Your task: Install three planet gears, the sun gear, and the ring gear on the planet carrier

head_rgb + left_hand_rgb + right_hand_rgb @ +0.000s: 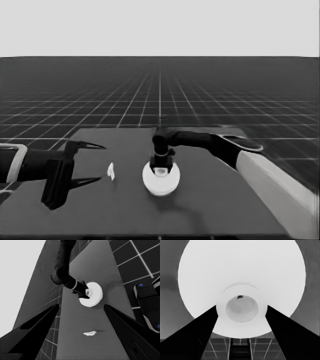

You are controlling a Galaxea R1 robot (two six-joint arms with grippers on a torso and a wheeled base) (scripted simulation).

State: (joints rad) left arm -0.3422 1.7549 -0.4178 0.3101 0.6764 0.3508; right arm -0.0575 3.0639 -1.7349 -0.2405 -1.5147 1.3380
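The larger round part (160, 186), the ring gear, lies flat at the table's middle, thick and white. My right gripper (161, 169) reaches in from the right and points straight down onto its centre. In the right wrist view the disc (240, 265) fills the picture. Its raised collar with the centre hole sits between the two spread fingers of my right gripper (242, 306), which stands open. The left wrist view shows the same disc (96, 296) with the right gripper (85, 293) on it. The planet gears, the sun gear and the smaller round part are hidden.
A thin white piece (111, 171) lies left of the disc, also in the left wrist view (90, 333). My left gripper (102, 163) waits open over the table's left end, holding nothing. Dark machinery with blue lights (147, 305) stands past the table's edge.
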